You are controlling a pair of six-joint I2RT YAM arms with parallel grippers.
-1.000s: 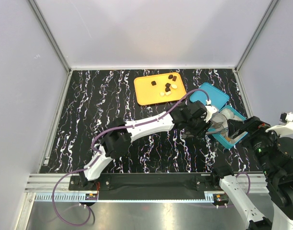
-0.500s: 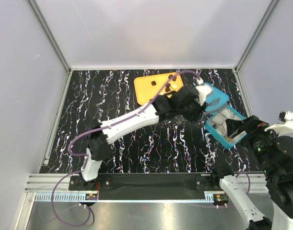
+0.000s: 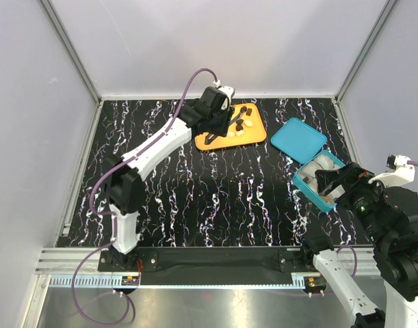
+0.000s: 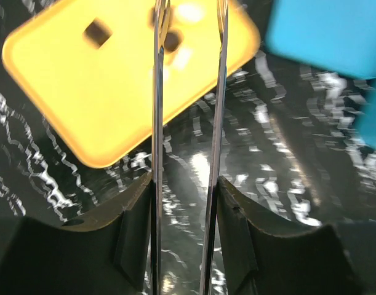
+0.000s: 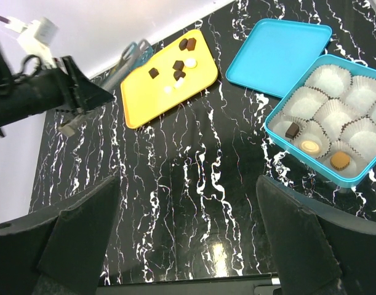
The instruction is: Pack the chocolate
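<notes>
- Left pincer (image 3: 239, 117): at upper centre of the top view, over the orange tray (image 3: 212, 141). Its thin fingers (image 4: 156, 92) are spread, and a blurred dark piece on the tray shows in the gap.
- Chocolate (image 5: 178, 64): dark and cream pieces are clustered on the tray's right half, with one dark piece apart to their left.
- Lid (image 3: 299, 139): flat on the worktop (image 3: 195, 191), right of the tray and just beside the box.
- Box (image 3: 310, 196): open at the right. Three pieces sit in paper cups along its near side.
- Right pincer (image 5: 188, 209): spread wide, above the worktop near the box.
</notes>
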